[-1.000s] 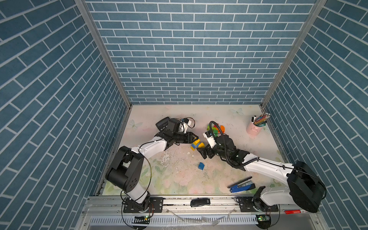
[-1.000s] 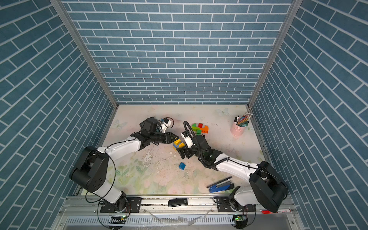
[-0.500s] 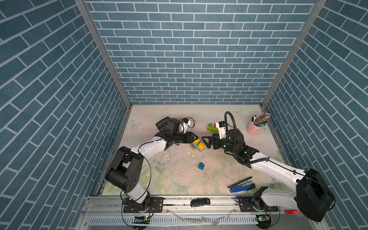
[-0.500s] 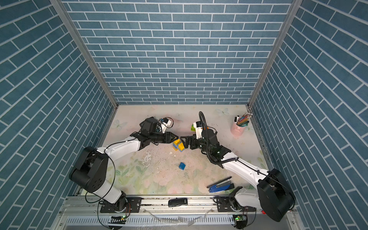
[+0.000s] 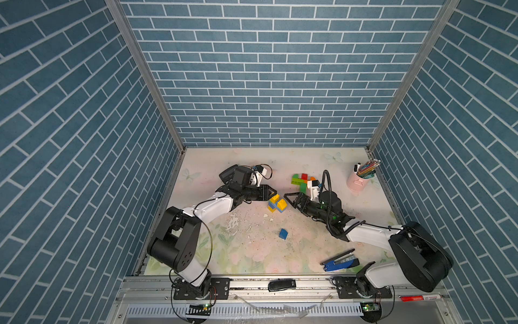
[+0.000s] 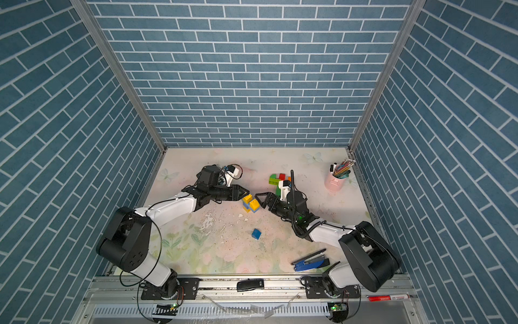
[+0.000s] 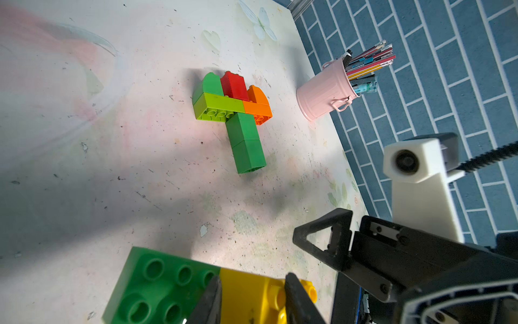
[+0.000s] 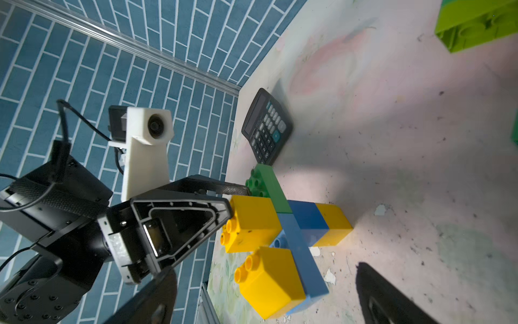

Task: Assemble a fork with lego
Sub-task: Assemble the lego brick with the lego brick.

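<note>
Lego piece [image 5: 281, 205] in yellow, blue and green stands mid-table between both arms, and we judge that the next move turns on the small gap at its right-hand end. From the left, the left arm [image 5: 213, 206] reaches in low and nearly level. The left gripper [image 5: 274, 193] is clamped narrow on a yellow prong [image 8: 252, 221], one finger [image 7: 211, 300] on each side of it. We read the piece as upright on its blue-and-yellow stem [image 8: 319, 224], studs up, with the blue crossbar [image 8: 302, 252] running roughly along the line from one gripper to the other. Its free end, a second yellow prong [image 8: 269, 277], faces the right gripper [image 5: 288, 199], which is empty, spread wide and just short of touching. That prong lies straight ahead between the fingers [image 8: 157, 294]. The right arm [image 5: 364, 232] is the free one, forearm low from the front right. Farther right and back, a flat green, lime, red and orange lego cluster [image 7: 232, 112] lies well apart.
</note>
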`<state>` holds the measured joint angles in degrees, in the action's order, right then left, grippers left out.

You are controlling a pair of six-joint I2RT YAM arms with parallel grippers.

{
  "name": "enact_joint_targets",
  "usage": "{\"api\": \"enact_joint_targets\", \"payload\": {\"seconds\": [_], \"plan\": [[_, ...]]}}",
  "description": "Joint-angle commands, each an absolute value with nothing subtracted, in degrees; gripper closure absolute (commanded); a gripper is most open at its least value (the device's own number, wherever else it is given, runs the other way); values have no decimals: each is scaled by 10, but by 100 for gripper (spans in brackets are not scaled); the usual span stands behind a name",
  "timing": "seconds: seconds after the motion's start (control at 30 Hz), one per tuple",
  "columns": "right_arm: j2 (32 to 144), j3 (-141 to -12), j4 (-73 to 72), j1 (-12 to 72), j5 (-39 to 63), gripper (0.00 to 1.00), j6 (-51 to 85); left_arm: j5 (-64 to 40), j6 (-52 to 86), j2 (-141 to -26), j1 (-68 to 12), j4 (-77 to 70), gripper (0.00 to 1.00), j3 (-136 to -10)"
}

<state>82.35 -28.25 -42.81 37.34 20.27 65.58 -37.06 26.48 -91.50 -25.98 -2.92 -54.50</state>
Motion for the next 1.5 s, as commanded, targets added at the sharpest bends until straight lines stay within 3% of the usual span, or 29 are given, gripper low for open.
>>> {"api": "enact_joint_targets", "payload": {"seconds": [0.0,0.73,1.47], "plan": [[836,-278,-499,374,206,2,716,-354,254,-908,-257,11,62,-532],[963,-270,-631,392,228,2,814,-351,254,-905,-256,14,62,-533],[1001,-289,-653,398,249,12,824,-353,253,-908,-255,17,62,-536]]}}
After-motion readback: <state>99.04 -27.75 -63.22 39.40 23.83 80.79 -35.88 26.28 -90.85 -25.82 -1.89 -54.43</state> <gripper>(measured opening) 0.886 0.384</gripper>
